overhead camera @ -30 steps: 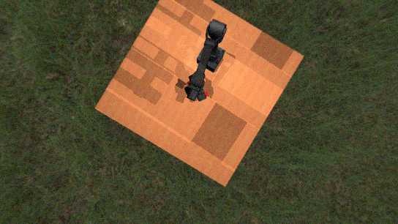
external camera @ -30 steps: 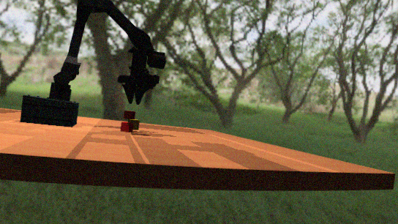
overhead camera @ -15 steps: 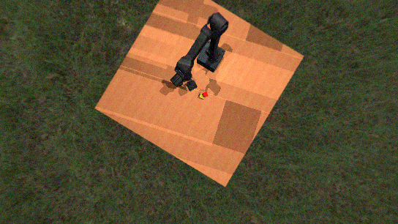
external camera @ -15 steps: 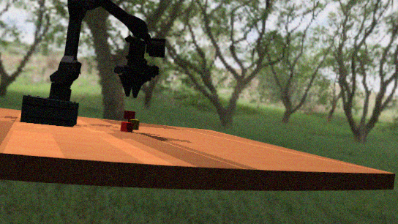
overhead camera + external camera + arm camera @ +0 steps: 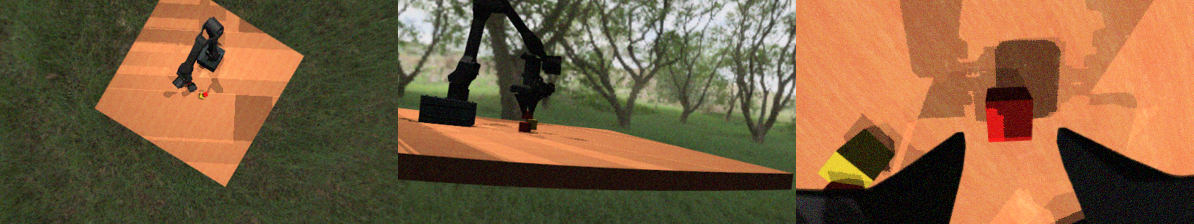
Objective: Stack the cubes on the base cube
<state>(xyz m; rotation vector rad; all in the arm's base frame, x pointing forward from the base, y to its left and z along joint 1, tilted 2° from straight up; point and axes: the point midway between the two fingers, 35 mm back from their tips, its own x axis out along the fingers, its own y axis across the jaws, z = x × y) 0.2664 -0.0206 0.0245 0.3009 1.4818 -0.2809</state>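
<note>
Gripper [image 5: 189,83] [image 5: 528,114] [image 5: 1011,136] open, a loose red cube [image 5: 1009,119] centered between its spread fingertips in wrist view.

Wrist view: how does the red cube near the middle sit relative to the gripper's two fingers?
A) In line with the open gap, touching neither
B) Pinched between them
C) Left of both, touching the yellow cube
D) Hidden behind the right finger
A: table shows on both sides between the red cube and the spread fingers.
</note>
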